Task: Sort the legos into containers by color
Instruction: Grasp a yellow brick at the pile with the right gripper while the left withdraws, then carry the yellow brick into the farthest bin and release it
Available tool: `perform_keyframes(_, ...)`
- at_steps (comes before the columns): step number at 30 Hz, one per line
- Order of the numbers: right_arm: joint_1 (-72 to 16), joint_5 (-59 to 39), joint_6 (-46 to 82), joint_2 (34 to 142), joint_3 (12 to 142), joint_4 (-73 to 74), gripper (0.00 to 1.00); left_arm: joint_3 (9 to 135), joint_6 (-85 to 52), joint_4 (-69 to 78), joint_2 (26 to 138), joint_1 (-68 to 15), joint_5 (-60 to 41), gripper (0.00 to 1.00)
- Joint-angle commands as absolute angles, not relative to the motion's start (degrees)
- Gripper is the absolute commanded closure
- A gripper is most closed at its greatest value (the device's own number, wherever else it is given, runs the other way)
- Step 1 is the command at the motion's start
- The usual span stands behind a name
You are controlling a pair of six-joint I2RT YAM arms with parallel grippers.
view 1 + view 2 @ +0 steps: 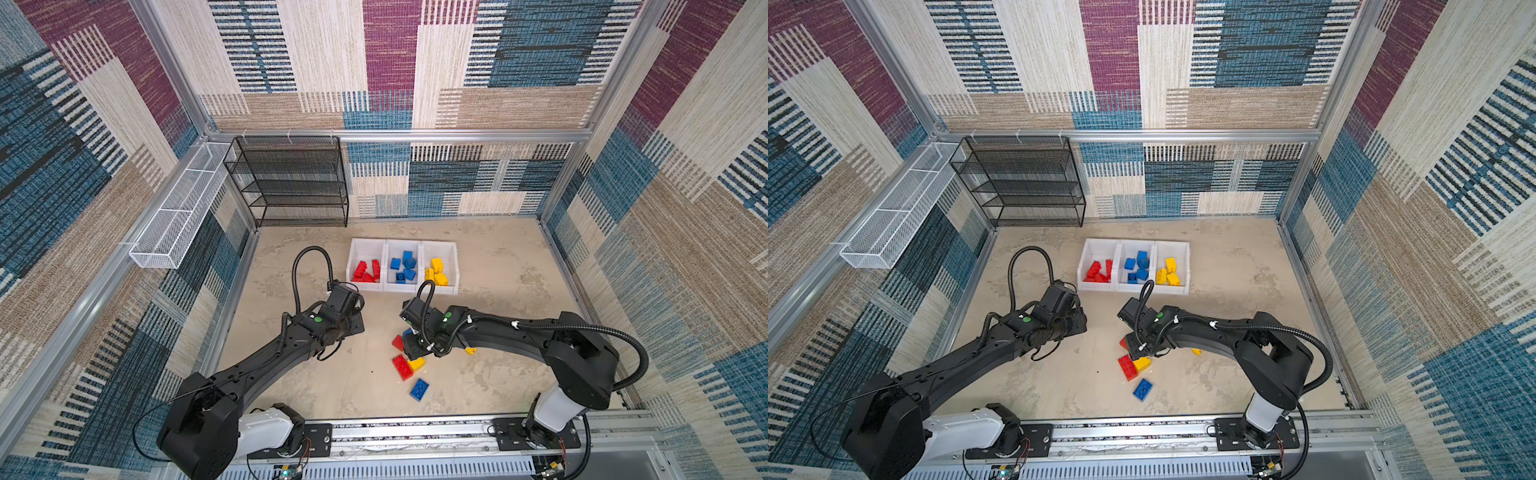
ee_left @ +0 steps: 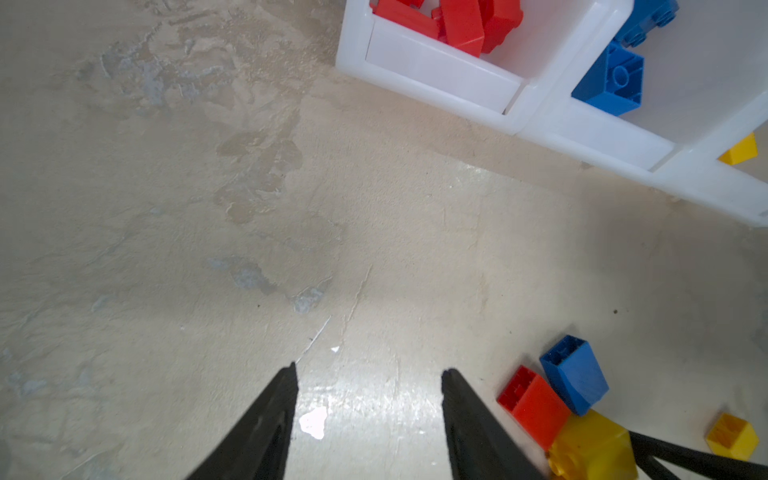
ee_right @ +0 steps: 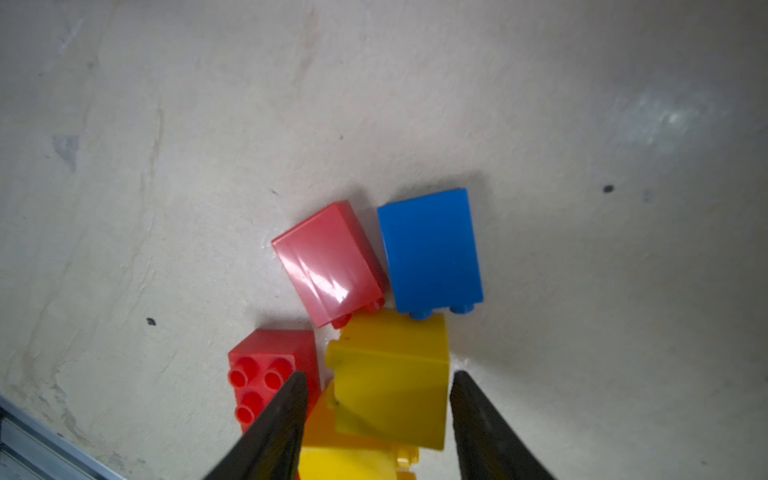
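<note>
Three white containers stand in a row at the back of the table: one [image 1: 365, 247] holds red legos, the middle one [image 1: 400, 245] blue, the right one [image 1: 445, 250] yellow. Loose legos lie in a cluster: a red oblong [image 1: 402, 367], a yellow brick [image 1: 417, 364] and a blue one [image 1: 419, 389], with a small yellow one [image 1: 470, 351] apart to the right. My right gripper [image 3: 378, 374] is open and straddles a yellow brick [image 3: 390, 382], with a gap on each side; a red brick [image 3: 328, 262] and a blue brick [image 3: 432, 249] lie just beyond. My left gripper [image 2: 369, 370] is open over bare table, left of the cluster.
A black mesh shelf [image 1: 291, 183] stands at the back left, with a long white wire basket [image 1: 178, 216] on the left wall. A metal rail [image 1: 415, 432] runs along the front edge. The red-filled container's corner [image 2: 353, 54] is ahead of my left gripper.
</note>
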State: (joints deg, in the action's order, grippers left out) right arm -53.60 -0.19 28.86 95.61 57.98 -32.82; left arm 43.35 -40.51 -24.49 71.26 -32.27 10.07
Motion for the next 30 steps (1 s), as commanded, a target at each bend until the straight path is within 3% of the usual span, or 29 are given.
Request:
perform_keyframes(1, -53.59, 0.36, 29.87, 95.91, 57.4, -32.77, 0.45, 43.17, -41.68, -23.38, 71.05, -32.16, 9.4, 0.41)
perform_keyframes(10, -53.61, 0.48, 29.71, 96.31, 57.24, -31.38, 0.58, 43.35, -41.67, -23.11, 71.59, -32.16, 8.71, 0.41)
perform_keyframes(16, -51.81, 1.08, 28.26, 94.03, 56.29, -32.0, 0.6, 43.5, -41.83, -23.59, 71.52, -32.12, 8.18, 0.41)
perform_keyframes(24, -42.35, 1.87, 23.81, 87.49, 56.47, -32.7, 0.6, 43.46, -41.97, -23.73, 71.45, -32.2, 7.33, 0.41)
perform_keyframes(30, -32.82, 4.44, 17.78, 88.5, 64.52, -32.32, 0.6, 43.2, -42.12, -23.73, 71.24, -32.34, 5.68, 0.41)
